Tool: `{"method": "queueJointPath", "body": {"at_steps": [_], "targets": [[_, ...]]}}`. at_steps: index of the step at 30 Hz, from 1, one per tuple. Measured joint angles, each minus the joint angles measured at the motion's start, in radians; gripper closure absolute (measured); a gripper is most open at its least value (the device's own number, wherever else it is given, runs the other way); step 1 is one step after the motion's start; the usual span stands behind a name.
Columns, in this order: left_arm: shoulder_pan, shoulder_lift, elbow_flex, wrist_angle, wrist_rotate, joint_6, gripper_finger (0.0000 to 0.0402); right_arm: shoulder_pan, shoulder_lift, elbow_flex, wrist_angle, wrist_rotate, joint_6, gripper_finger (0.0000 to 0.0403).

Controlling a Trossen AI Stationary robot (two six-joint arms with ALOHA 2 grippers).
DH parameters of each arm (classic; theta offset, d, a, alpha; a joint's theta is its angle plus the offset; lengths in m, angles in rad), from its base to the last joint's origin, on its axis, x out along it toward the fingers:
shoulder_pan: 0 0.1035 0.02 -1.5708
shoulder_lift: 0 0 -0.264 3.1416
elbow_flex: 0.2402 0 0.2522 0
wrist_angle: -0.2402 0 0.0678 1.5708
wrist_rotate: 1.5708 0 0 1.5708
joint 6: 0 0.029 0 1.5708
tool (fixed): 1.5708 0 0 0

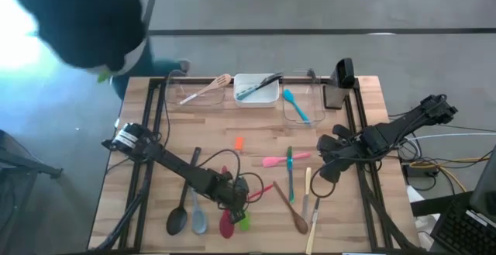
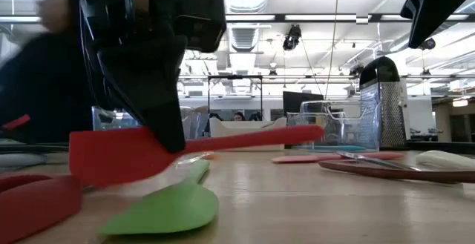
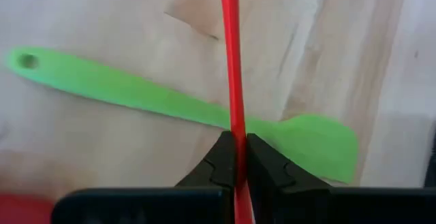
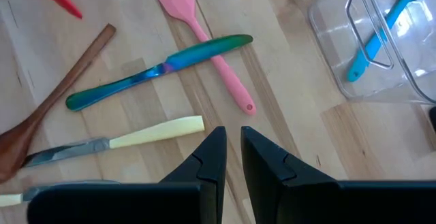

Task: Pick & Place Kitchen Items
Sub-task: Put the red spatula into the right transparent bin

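My left gripper (image 1: 232,195) is near the table's front, left of centre, shut on a red spatula (image 2: 119,156). The spatula's handle (image 1: 263,187) points toward the right. A green spatula (image 3: 136,94) lies flat on the table just below it. Beside them are a red spoon (image 2: 33,203), a black spoon (image 1: 177,218) and a grey spoon (image 1: 199,218). My right gripper (image 4: 233,146) hangs shut and empty above the table's right half. Under it lie a pink spatula (image 4: 197,30), a blue-green knife (image 4: 157,67), a cream-handled knife (image 4: 153,132) and a brown wooden spoon (image 4: 54,94). My left gripper pinches the red spatula's thin handle (image 3: 234,122) between its two fingers, close to the blade (image 2: 111,159). The fingers slant down from above and lie across the handle. The spatula hangs nearly level just above the green spatula, its handle end (image 2: 312,133) slightly higher.
Along the far edge stand a clear tub (image 1: 194,92) with a wooden spoon, a white tub (image 1: 256,89) with utensils, a clear tub (image 1: 301,104) with a blue spatula, and a dark grater (image 1: 343,75). A person (image 1: 77,22) stands at the far left corner.
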Motion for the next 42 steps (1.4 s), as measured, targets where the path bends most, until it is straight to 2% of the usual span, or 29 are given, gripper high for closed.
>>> {"method": "queueJointPath", "body": {"at_steps": [7,11,14,18,25,32,36,42], "targets": [[0.005,-0.078,-0.001,-0.039,-0.057,0.079,0.0382,0.0,0.0,0.0,0.012,0.0,0.0,0.0365],[0.006,-0.128,-0.001,-0.065,-0.13,0.148,0.0382,0.0,0.0,0.0,0.041,0.001,-0.003,0.0365],[0.008,-0.162,0.001,-0.097,-0.222,0.217,0.0382,0.0,0.0,0.0,0.078,0.003,-0.019,0.0365],[0.021,-0.192,0.001,-0.161,-0.266,0.335,0.0383,0.0,0.0,0.0,0.188,0.002,-0.086,0.0365],[0.062,-0.2,0.048,-0.297,-0.255,0.513,0.0384,-0.003,0.001,0.0,0.442,0.002,-0.24,0.0364],[0.108,-0.199,0.139,-0.346,-0.203,0.621,0.0384,-0.033,0.045,0.011,0.559,0.0,-0.34,0.0359],[0.132,-0.198,0.196,-0.397,-0.192,0.663,0.0384,-0.055,0.12,0.055,0.558,-0.001,-0.361,0.0332],[0.16,-0.197,0.245,-0.48,-0.191,0.669,0.0384,-0.062,0.254,0.194,0.546,-0.01,-0.436,0.0268]]}}
